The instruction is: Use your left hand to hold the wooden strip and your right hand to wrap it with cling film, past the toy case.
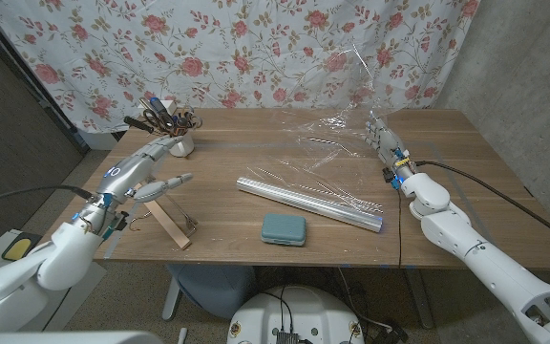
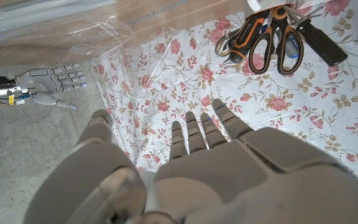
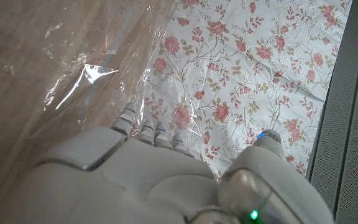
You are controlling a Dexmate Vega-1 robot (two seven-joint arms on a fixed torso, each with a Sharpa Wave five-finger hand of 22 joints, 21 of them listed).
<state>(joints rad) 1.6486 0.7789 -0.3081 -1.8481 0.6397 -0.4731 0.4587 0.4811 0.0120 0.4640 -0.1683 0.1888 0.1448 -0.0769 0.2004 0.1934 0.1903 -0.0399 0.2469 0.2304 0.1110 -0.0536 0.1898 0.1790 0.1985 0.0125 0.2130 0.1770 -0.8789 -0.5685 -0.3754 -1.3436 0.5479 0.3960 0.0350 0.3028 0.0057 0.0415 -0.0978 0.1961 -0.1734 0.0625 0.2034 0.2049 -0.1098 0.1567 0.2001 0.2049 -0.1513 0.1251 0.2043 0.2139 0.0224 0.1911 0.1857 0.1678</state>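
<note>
Wooden strip [image 1: 169, 225] lower left of the head view, near the desk [image 1: 447, 153] front edge, lying flat, one end by a wire clip; left hand [image 1: 160, 183] well above it, fingers spread, released, apparently not gripping. Judged stiff, light, smooth-edged: best taken near one end, leaving the length free for wrapping. Cling film [image 1: 337, 143] billowing at centre right, drawn from the roll [image 1: 311, 204] lying diagonally mid-frame; thin, limp, clingy, prone to tearing and sticking to itself, so best taken by the loose edge with a broad, gentle hold. Right hand [image 1: 382, 137] raised against the sheet, fingers fairly straight; grasp on the film impossible to tell. Teal toy case [image 1: 284, 229] at lower centre.
</note>
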